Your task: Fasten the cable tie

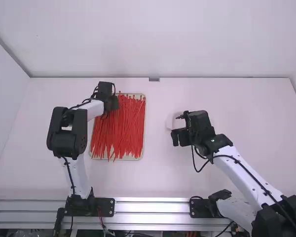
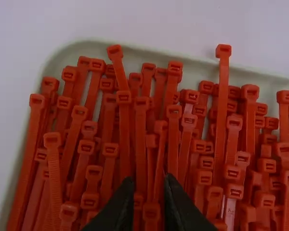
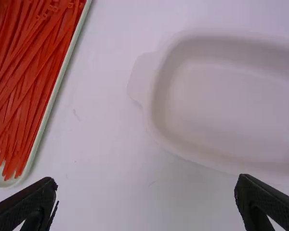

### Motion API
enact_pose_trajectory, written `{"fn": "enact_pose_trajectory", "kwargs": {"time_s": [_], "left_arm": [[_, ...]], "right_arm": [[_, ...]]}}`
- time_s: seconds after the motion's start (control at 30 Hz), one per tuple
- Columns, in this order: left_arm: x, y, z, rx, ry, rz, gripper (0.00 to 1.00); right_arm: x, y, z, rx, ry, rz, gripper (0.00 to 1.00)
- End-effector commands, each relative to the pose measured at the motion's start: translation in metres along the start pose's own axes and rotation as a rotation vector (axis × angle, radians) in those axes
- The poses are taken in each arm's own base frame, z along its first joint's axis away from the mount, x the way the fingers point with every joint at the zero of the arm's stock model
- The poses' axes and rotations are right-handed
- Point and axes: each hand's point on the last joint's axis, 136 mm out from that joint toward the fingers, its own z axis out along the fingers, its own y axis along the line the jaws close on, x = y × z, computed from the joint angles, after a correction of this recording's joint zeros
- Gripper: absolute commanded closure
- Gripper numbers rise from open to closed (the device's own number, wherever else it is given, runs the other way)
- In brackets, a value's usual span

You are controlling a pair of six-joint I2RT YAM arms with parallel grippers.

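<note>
A pile of red cable ties (image 1: 121, 128) fills a pale tray (image 1: 142, 148) left of the table's middle. My left gripper (image 1: 111, 101) is down in the pile at the tray's far left corner. In the left wrist view its fingers (image 2: 120, 207) stand close together among the tie heads (image 2: 135, 125), with ties not yet pinched in the narrow gap of the left gripper (image 2: 149, 202). My right gripper (image 1: 180, 134) hovers wide open and empty over bare table to the tray's right; the right gripper (image 3: 147, 207) looks down on the tie tails (image 3: 24, 72).
A white shallow dish (image 1: 170, 121) lies just beyond the right gripper, empty in the right wrist view (image 3: 221, 106). The tray rim (image 3: 48, 115) runs beside it. White walls close in the table at the back and left.
</note>
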Motion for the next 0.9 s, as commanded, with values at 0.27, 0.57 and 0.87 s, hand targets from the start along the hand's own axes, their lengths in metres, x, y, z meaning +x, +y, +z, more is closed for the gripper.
{"fn": "enact_pose_trajectory", "kwargs": {"time_s": [0.27,0.57,0.87], "left_arm": [[0.0154,0.0023,0.0090,0.016,0.035,-0.011,0.83],[0.0179,0.0041,0.0095,0.008,0.039,-0.010,0.84],[0.0194,0.0046,0.0094,0.006,0.045,-0.010,0.83]], "right_arm": [[-0.0153,0.0015,-0.0079,-0.001,-0.043,0.000,0.00],[-0.0151,0.0016,-0.0078,-0.001,-0.042,0.000,0.01],[-0.0145,0.0014,-0.0078,-0.001,-0.040,0.001,0.01]]}}
